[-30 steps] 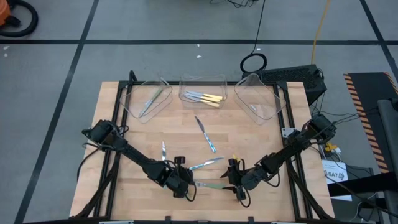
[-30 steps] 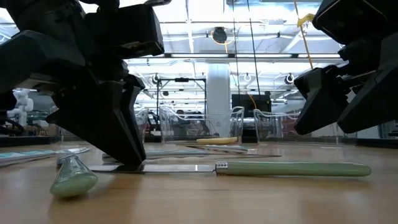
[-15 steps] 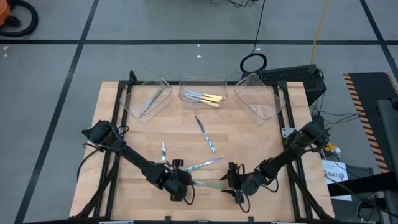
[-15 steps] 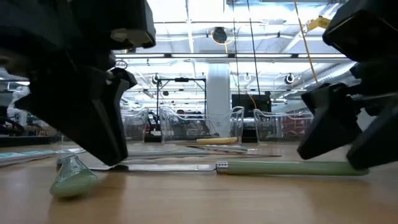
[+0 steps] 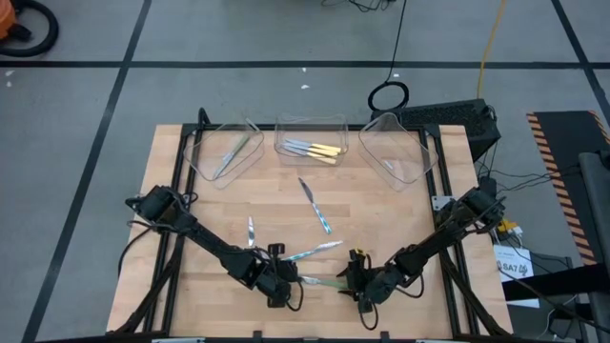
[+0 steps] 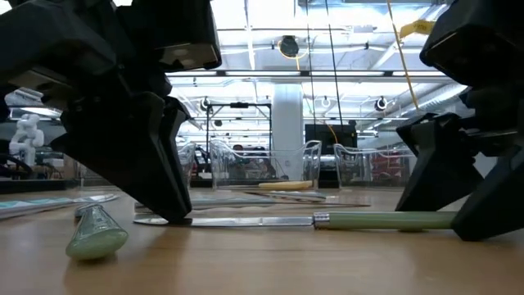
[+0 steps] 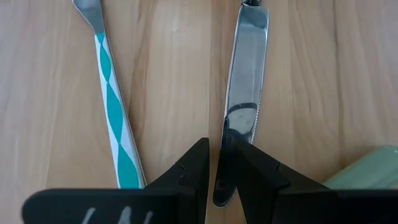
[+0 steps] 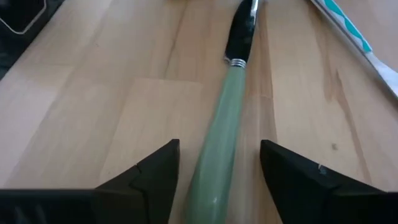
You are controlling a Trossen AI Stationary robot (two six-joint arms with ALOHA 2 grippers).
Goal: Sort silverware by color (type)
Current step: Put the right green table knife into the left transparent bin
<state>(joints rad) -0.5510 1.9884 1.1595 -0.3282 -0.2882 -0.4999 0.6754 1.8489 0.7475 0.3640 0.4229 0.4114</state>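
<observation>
From above, the green-handled knife [image 5: 322,282] lies crosswise between both arms; level with the tabletop, the left pincer [image 6: 168,215] pins its blade; the right pincer [image 8: 217,171], fingers spread, straddles its handle lengthwise.

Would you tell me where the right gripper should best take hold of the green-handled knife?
Probably mid-handle, at a slant from the handle's end. The green-handled knife lies flat on the table, and the right gripper is open astride its rounded handle. The left gripper is pressing on the blade tip, so the handle is the free part.
</observation>
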